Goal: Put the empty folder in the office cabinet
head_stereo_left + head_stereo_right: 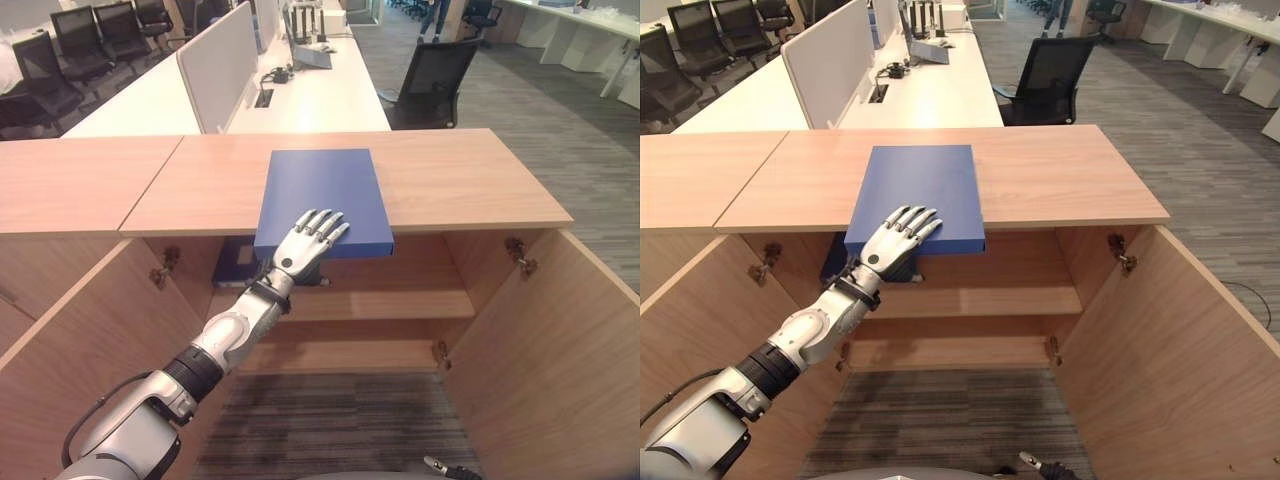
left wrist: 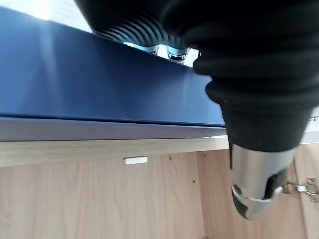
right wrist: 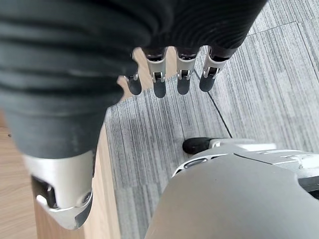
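A dark blue folder [image 1: 325, 195] lies flat on the wooden cabinet top [image 1: 460, 180], its near edge sticking out over the open cabinet. My left hand [image 1: 305, 243] rests on that overhanging edge with straight fingers spread on the cover. In the left wrist view the thumb [image 2: 256, 184] hangs below the folder [image 2: 99, 84], apart from it. My right hand [image 3: 159, 82] hangs low over the carpet with relaxed fingers and holds nothing.
Both cabinet doors stand open, the right one [image 1: 560, 340] and the left one [image 1: 70, 340]. Inside are a wooden shelf [image 1: 400, 305] and another blue folder [image 1: 235, 265] at its left end. A white desk [image 1: 310, 95] and a black chair [image 1: 435, 80] stand behind.
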